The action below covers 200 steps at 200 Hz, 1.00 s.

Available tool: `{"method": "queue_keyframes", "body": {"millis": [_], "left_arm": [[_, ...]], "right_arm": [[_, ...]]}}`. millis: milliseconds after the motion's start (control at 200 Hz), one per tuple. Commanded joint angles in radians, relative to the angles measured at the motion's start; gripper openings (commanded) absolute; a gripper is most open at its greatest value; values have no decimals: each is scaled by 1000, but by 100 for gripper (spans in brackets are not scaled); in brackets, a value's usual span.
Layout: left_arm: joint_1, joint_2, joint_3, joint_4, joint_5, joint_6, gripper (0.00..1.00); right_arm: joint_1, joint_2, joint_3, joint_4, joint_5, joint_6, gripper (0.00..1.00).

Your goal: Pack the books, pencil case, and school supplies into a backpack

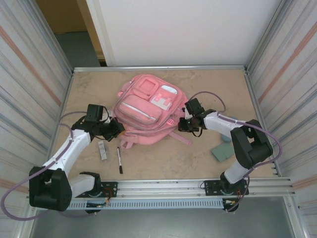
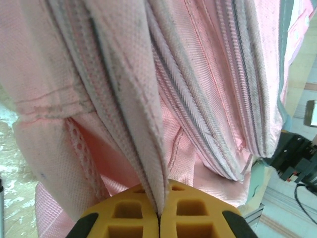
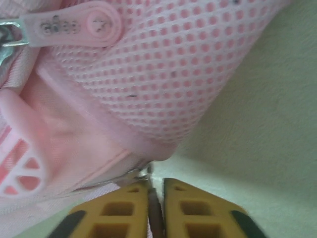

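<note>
Left end effector (image 2: 159, 214) clamps backpack (image 1: 143, 111) fabric, right end effector (image 3: 156, 208) opens at the backpack's edge — tugging could slip the left one's thin grip.

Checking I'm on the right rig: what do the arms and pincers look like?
The left arm and right arm have white links, black joints and black bases, each trailed by a thin purplish cable. The left pincer and right pincer are black outside; their pads are yellow-orange, moulded with square hollows and black corner patches.
</note>
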Motion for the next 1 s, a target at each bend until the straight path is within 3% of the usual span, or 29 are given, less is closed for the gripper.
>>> {"method": "queue_keyframes", "body": {"millis": [0, 45, 80, 195, 301, 406, 491, 687, 997], "left_arm": [[31, -24, -11, -27, 35, 64, 14], [28, -41, -18, -25, 53, 55, 41], [26, -57, -25, -26, 60, 48, 47], [-21, -127, -21, -65, 41, 36, 49], [-107, -164, 30, -149, -58, 69, 50], [-208, -166, 73, -188, -183, 24, 52], [-247, -150, 108, -187, -210, -10, 52], [-261, -63, 224, -262, -376, -54, 55], [-252, 182, 204, -44, -378, -158, 61]], "right_arm": [[-53, -30, -7, -80, 104, -19, 22], [-54, -67, -22, -87, 101, -18, 26], [-53, -96, -28, -102, 104, -18, 29], [-53, -202, -44, -184, 153, -18, 39], [-53, -316, -60, -235, 199, -17, 46], [-53, -412, -58, -268, 233, -4, 49], [-53, -483, -58, -265, 259, 14, 50], [-53, -609, -53, -243, 299, 47, 54], [-54, -616, 9, -271, 263, -38, 62]]}}
